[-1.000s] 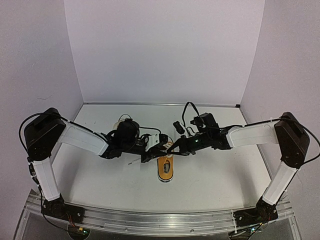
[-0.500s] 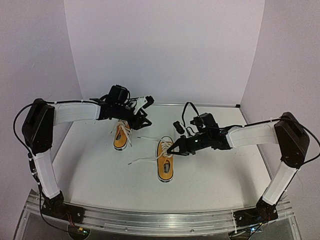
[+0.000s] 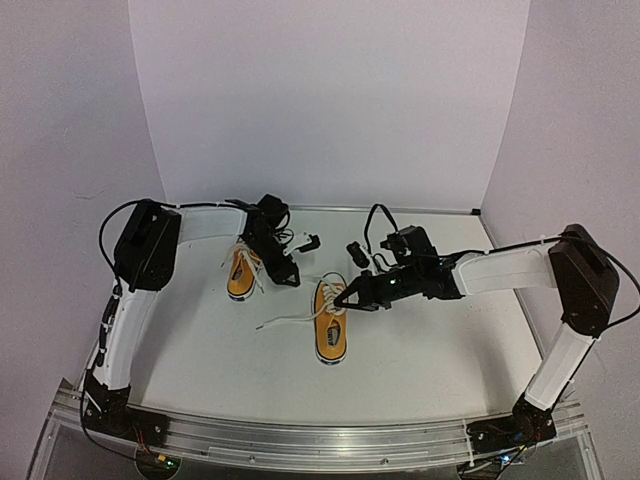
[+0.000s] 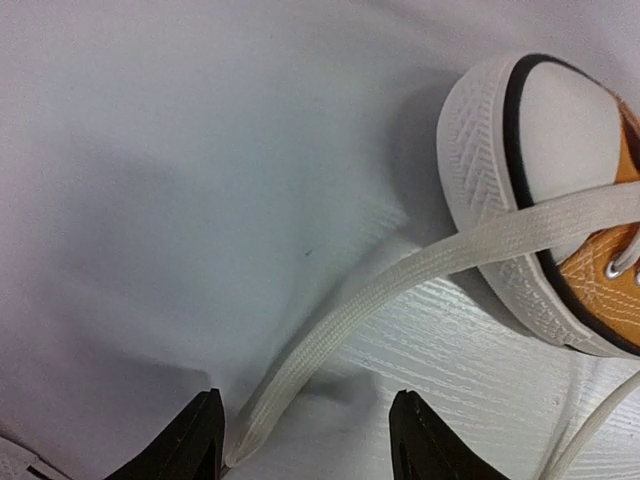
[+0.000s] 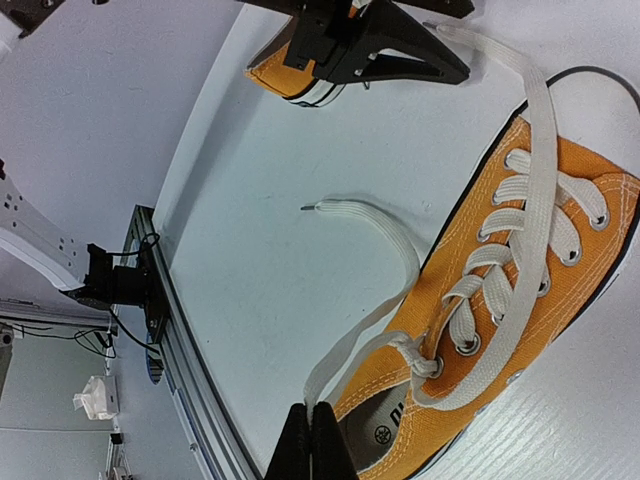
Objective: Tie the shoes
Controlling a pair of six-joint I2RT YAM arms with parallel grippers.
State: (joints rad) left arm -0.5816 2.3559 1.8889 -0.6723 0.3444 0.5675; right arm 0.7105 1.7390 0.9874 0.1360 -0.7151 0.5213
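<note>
Two orange-yellow shoes with white laces lie on the white table. The nearer shoe (image 3: pixel 331 338) is in the middle, toe pointing away; it also shows in the right wrist view (image 5: pixel 540 290). The other shoe (image 3: pixel 240 278) lies to its back left. My right gripper (image 3: pixel 344 297) (image 5: pixel 312 440) is shut on a fold of the nearer shoe's lace (image 5: pixel 370 330) beside its heel opening. My left gripper (image 3: pixel 290 277) (image 4: pixel 310 445) is open just off that shoe's toe cap (image 4: pixel 540 140). The end of its other lace (image 4: pixel 400 275) lies on the table between the fingers, near the left one.
The loose tail of the pinched lace (image 3: pixel 280 320) trails left over the table. Lilac walls close the back and sides. An aluminium rail (image 3: pixel 300 440) runs along the near edge. A black cable (image 3: pixel 375 215) loops above my right wrist.
My left arm left the nearer shoe, swung to the back left, then came down beside the other shoe, gripper by the nearer shoe's toe. The right arm has not moved.
</note>
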